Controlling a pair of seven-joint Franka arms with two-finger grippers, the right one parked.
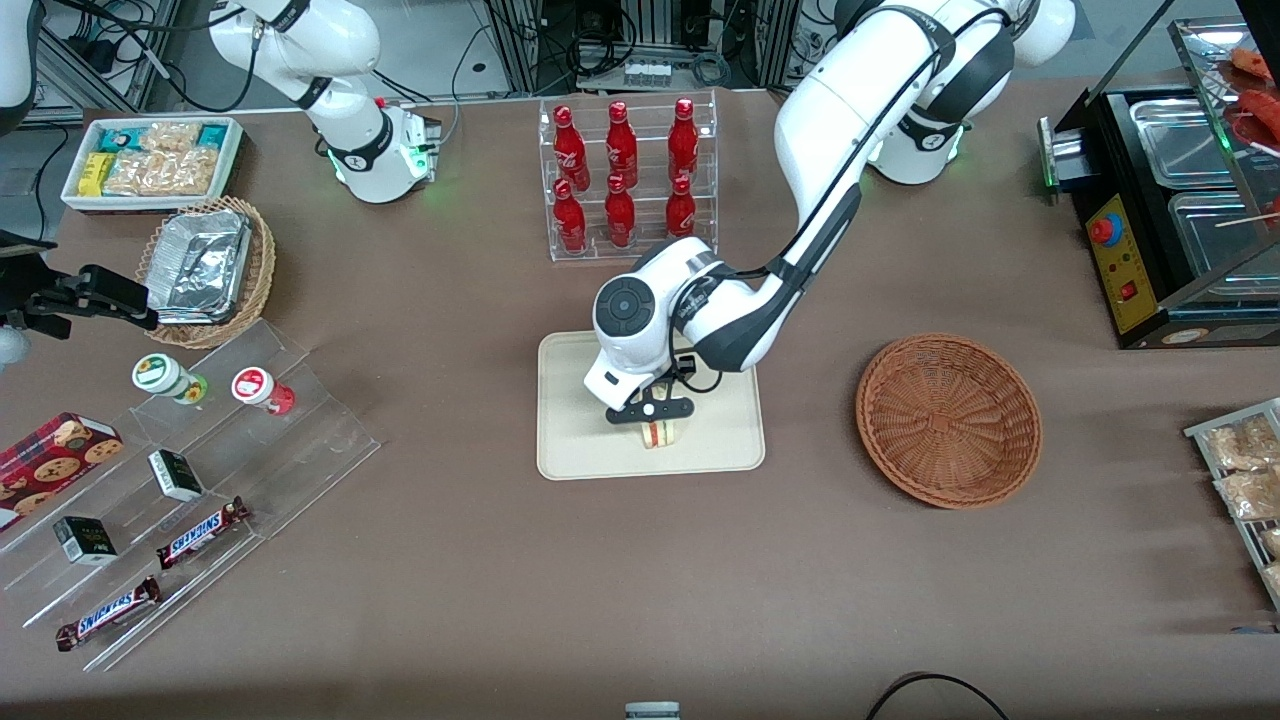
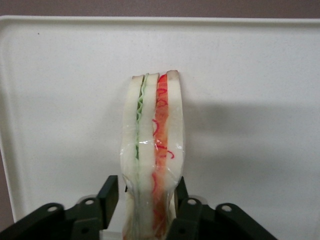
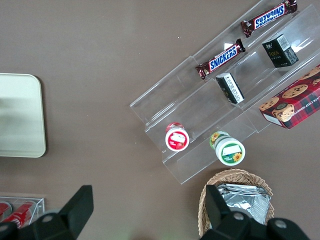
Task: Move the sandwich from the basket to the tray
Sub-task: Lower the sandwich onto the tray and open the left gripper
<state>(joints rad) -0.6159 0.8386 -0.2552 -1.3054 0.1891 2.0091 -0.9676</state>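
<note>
The gripper (image 1: 652,412) is low over the tray (image 1: 570,440), a little below the middle of the front frame; its two fingers (image 2: 111,192) are opening from the sandwich's two flat bread faces. The sandwich is over the tray's inner floor, nearer to the wrist than the front camera; whether its lower edge already touches the tray I cannot tell. The basket (image 1: 948,420), at the right of the front frame toward the working arm's end of the table, has nothing in it.

To do this step well, I judge the arm should finish opening the fingers and then rise straight, so the wedge is not dragged or tipped.

In the wrist view the long axis runs away from the fingers, the narrow end pointing to the tray's rim (image 2: 160,19); the cut edge with green and red layers faces the camera.
</note>
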